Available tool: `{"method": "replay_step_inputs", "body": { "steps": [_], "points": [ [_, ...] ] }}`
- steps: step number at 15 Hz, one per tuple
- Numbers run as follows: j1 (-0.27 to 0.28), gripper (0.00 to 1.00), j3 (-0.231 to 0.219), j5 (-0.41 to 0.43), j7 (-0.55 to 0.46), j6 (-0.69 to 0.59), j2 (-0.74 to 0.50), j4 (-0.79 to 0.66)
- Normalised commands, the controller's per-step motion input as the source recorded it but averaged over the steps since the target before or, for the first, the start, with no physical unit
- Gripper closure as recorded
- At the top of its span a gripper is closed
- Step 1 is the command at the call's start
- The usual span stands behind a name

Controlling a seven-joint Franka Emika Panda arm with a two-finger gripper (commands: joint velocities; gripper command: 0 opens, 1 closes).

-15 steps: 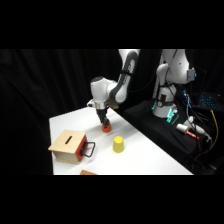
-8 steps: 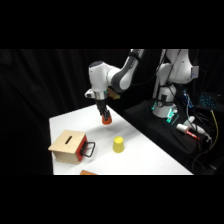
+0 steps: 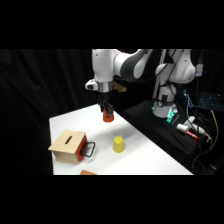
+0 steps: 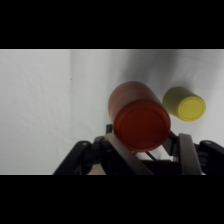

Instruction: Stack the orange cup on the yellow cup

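At the near edge of the table (image 3: 150, 155) we see a small orange-brown sliver (image 3: 88, 173), cut off so that we cannot tell what it is. A little farther, on the left, a wooden box (image 3: 67, 146) sits with a slot in its top, a red side and a dark handle facing right. To the right of the box, well apart from it, the yellow cup (image 3: 118, 144) stands upside down on the table, its closed end up.

Farther back and slightly left of the yellow cup, the jaws (image 3: 107, 112) hang from the white arm (image 3: 117, 65) and are clamped on the orange cup (image 3: 108, 117), which is lifted clear of the table. In the wrist view the orange cup (image 4: 138, 121) sits between the two fingers (image 4: 186, 152) with its closed end towards the camera, and the yellow cup (image 4: 184, 103) lies just beside it to the right, not under it.

Beyond the table's far right edge we see the arm's base (image 3: 164, 106) and cables.
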Motion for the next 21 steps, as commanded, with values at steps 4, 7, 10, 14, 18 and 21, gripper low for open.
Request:
{"method": "replay_step_inputs", "body": {
  "steps": [4,7,10,14,18,21],
  "points": [
    [0.146,0.54,0.129,-0.207,0.22,-0.18,-0.09,0.09],
    [0.126,0.54,0.106,-0.207,0.17,-0.11,0.00,0.13],
    [0.085,0.54,0.072,-0.146,0.11,-0.06,0.04,0.13],
    [0.061,0.54,0.054,-0.098,0.09,0.02,0.06,0.10],
    [0.056,0.54,0.043,-0.089,0.10,0.15,0.11,0.06],
    [0.017,0.54,-0.003,-0.079,0.07,0.19,0.13,0.03]
  ]
}}
